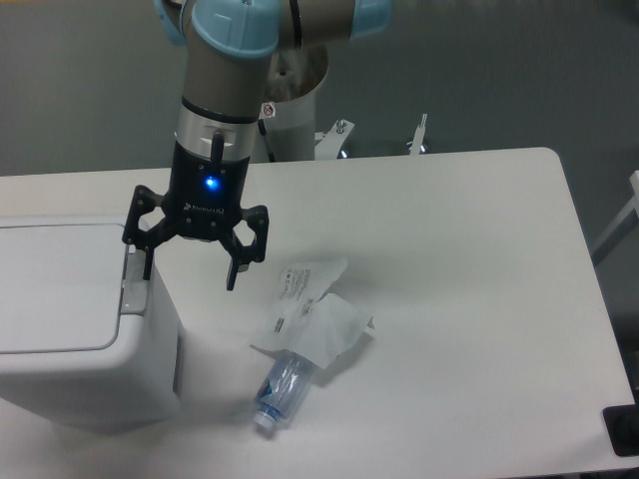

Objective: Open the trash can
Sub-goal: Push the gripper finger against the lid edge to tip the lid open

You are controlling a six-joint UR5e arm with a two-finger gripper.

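The trash can [80, 329] is a large boxy white bin at the left edge of the table, with its flat white lid [55, 289] closed. A small grey latch strip [133, 279] runs along the lid's right edge. My gripper [188, 271] hangs open just above the bin's right edge. Its left fingertip [146, 269] is right over the latch strip, whether touching I cannot tell. Its right fingertip [231, 279] hangs over the table beside the bin. Nothing is between the fingers.
Crumpled white wrappers [315, 314] and a clear plastic bottle [283, 389] lie on the white table [469, 299] right of the bin. A black object [624, 429] sits at the table's front right corner. The robot base [295, 100] stands behind.
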